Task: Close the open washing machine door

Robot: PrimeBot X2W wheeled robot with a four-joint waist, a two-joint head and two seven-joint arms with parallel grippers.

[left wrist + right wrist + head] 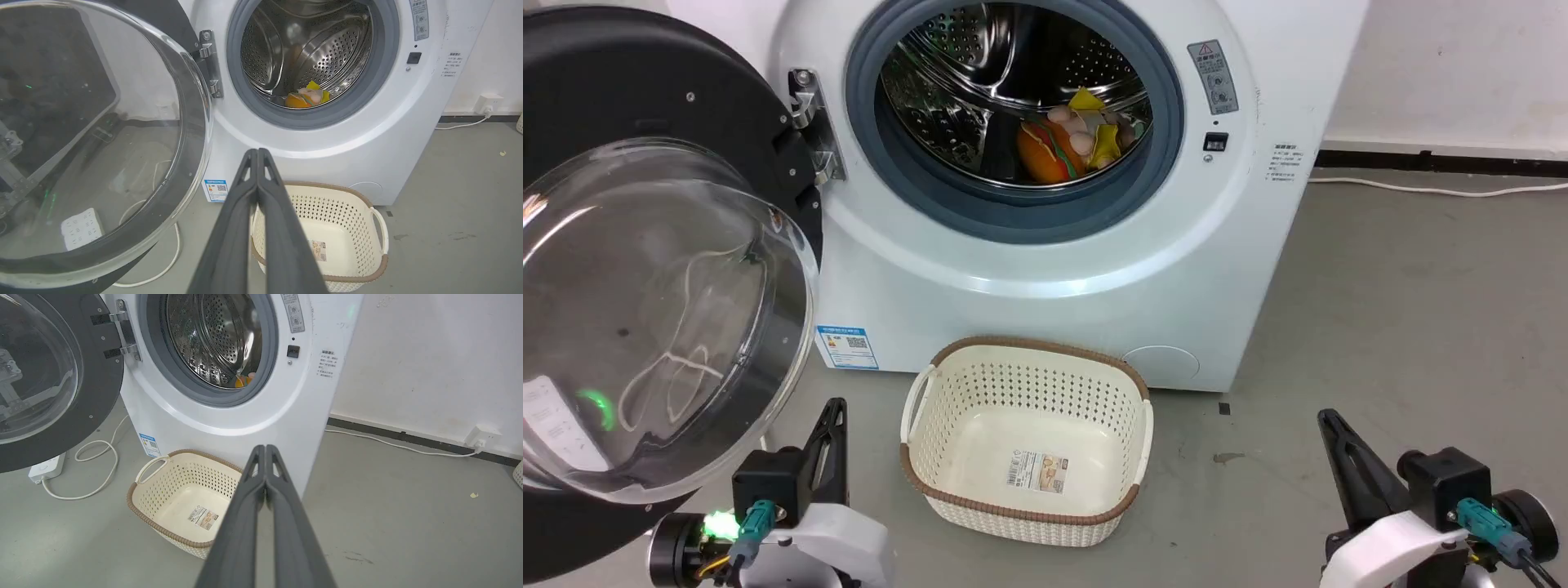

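The left pincer (834,413) and right pincer (1330,421) share long dark fingers (1352,475), black blocks (1445,478), white shells (843,531) and teal plugs (1480,517); the left's lamp (717,523) glows green.

A cream perforated laundry basket (1037,340) with a brown rim stands empty at bottom centre on the grey floor (1421,327). An orange burger-shaped toy (1049,151) lies upper centre. A white power strip (45,467) lies mid-left in the right wrist view.

We're in a plain laundry corner here: a white front-loading washing machine (1094,269) on a bare grey floor (1405,327) against a white wall (429,355), a laundry basket (1029,384) before it, a power strip (47,467) alongside.
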